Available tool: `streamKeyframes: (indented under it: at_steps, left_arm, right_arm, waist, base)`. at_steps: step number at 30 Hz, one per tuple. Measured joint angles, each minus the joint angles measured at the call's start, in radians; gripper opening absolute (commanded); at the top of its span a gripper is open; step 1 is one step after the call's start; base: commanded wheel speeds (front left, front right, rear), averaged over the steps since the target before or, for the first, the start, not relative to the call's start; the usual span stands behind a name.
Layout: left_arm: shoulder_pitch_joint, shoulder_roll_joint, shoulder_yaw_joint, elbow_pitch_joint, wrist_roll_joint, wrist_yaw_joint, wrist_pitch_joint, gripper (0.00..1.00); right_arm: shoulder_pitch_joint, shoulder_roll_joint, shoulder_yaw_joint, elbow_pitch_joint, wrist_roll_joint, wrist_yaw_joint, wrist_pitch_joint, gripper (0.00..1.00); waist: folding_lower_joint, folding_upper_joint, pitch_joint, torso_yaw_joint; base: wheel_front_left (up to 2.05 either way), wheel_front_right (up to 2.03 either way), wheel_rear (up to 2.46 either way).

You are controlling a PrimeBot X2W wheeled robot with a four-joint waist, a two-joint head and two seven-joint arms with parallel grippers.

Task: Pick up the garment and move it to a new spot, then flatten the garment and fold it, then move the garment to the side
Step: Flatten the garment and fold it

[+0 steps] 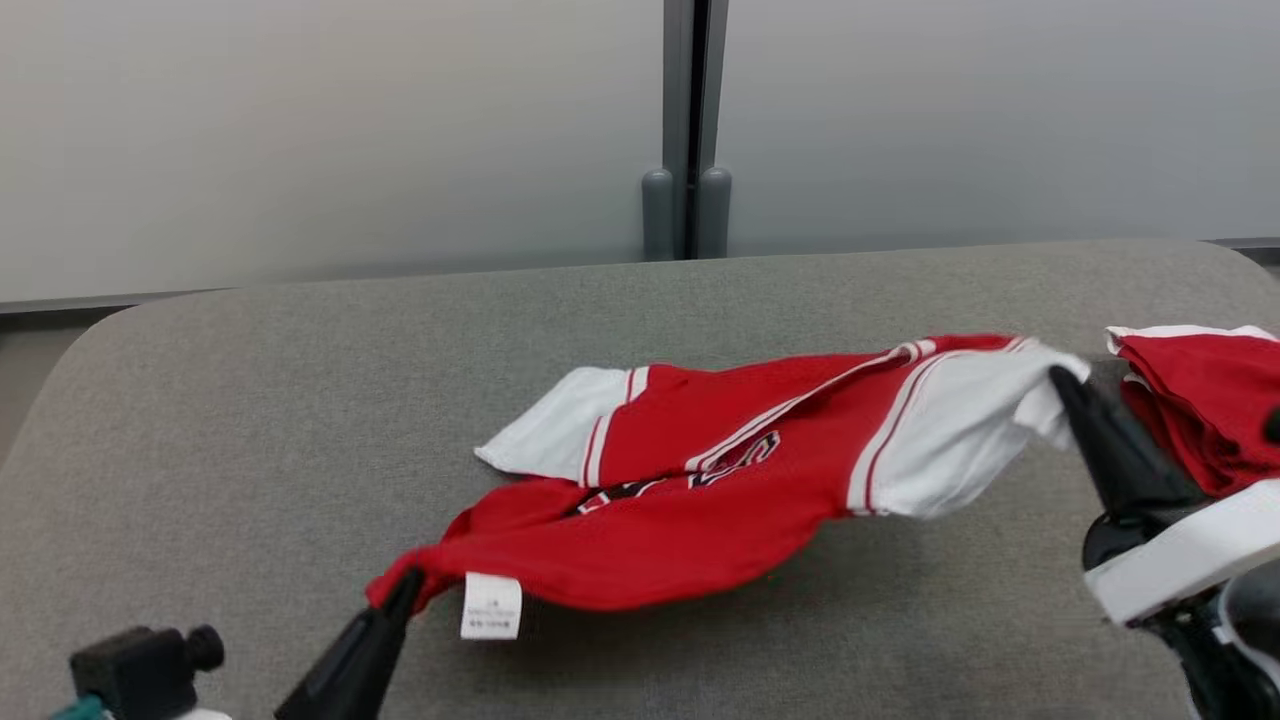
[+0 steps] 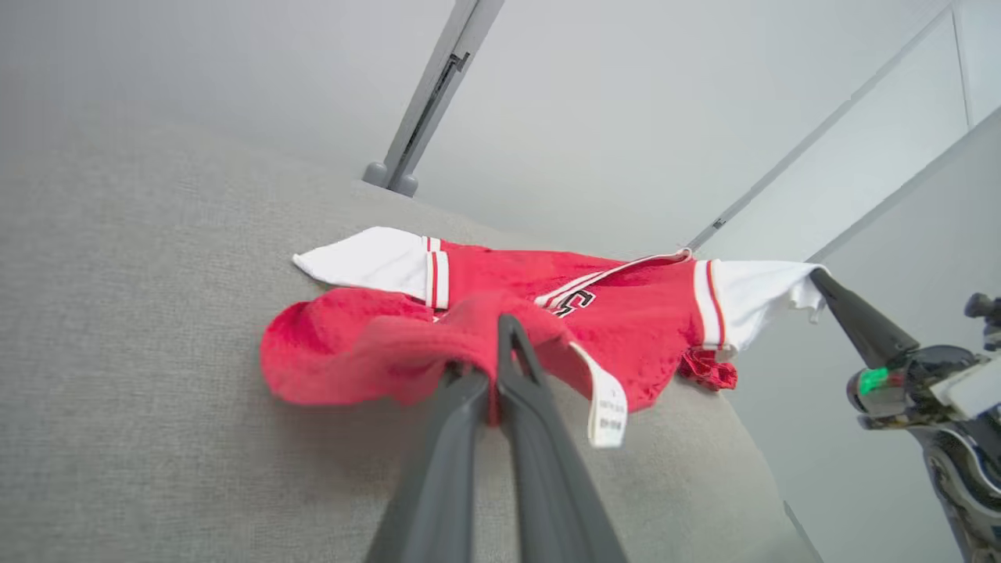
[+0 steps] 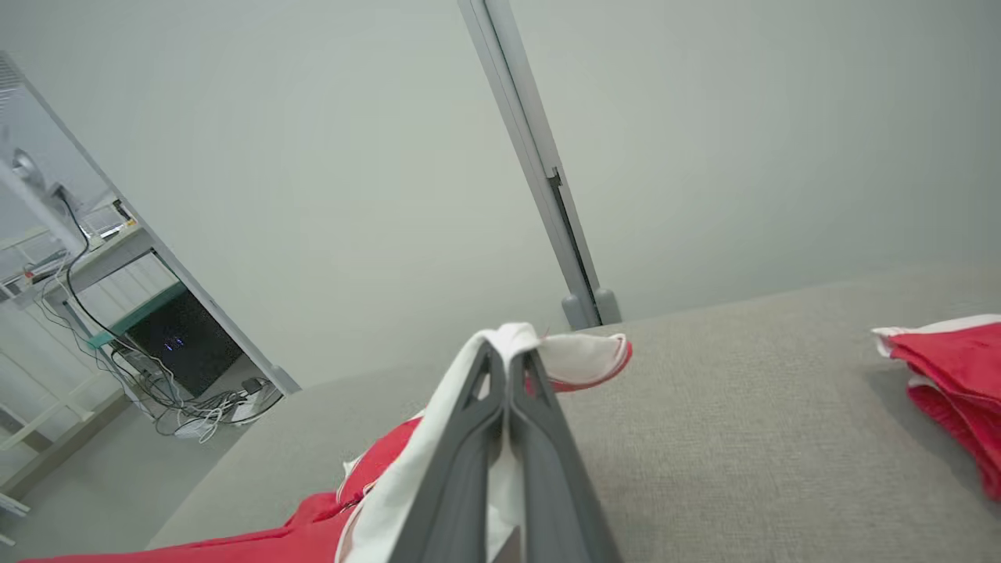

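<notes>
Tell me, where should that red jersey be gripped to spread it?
Probably at opposite ends, from the near side: the left tool pinches the red corner by the label, the right tool the white sleeve tip, so the jersey stretches between them.

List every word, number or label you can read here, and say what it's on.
Chest lettering on the red garment: black with white outline, folded over, not readable.
White tag on the garment's near edge: small grey print, too small to read.
No other text seen.
</notes>
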Motion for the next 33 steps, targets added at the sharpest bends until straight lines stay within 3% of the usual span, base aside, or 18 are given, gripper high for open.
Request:
streamKeyframes:
  at_steps: [6, 10, 13, 19, 27, 33]
  left_arm:
    - [-0.161, 0.061, 0.085, -0.181, -0.081, 0.032, 0.091, 0.00]
    - [-0.323, 0.103, 0.137, -0.203, -0.132, 0.066, 0.150, 0.00]
    - [-0.458, 0.143, 0.149, -0.180, -0.154, 0.090, 0.201, 0.00]
    - [-0.797, 0.165, 0.117, 0.009, -0.216, 0.132, 0.289, 0.00]
    - [-1.180, 0.215, 0.029, 0.336, -0.131, 0.106, 0.318, 0.00]
    - [-1.545, 0.194, 0.005, 0.720, 0.011, 0.059, 0.094, 0.00]
  right_arm:
    - [-0.137, -0.007, -0.111, -0.208, 0.119, 0.000, 0.146, 0.00]
    - [-0.289, 0.021, -0.201, -0.244, 0.189, 0.000, 0.224, 0.00]
    - [-0.409, 0.021, -0.259, -0.227, 0.169, 0.000, 0.280, 0.00]
    - [-0.680, 0.075, -0.341, -0.114, 0.151, 0.000, 0.358, 0.00]
    - [-0.969, 0.088, -0.333, 0.065, -0.040, 0.000, 0.325, 0.00]
    - [-1.271, 0.096, -0.237, 0.354, -0.181, 0.000, 0.128, 0.00]
  waist:
    - [0.0000, 0.0000, -0.007, -0.043]
    - [0.0000, 0.0000, 0.001, -0.068]
    - [0.0000, 0.0000, 0.027, -0.078]
    - [0.0000, 0.0000, 0.144, -0.084]
    - [0.0000, 0.0000, 0.307, -0.070]
    - [0.0000, 0.0000, 0.452, -0.055]
  base:
    - [0.00, 0.00, 0.00]
    - [0.00, 0.00, 0.00]
    - [0.00, 0.00, 0.00]
    - [0.00, 0.00, 0.00]
    - [0.00, 0.00, 0.00]
    - [0.00, 0.00, 0.00]
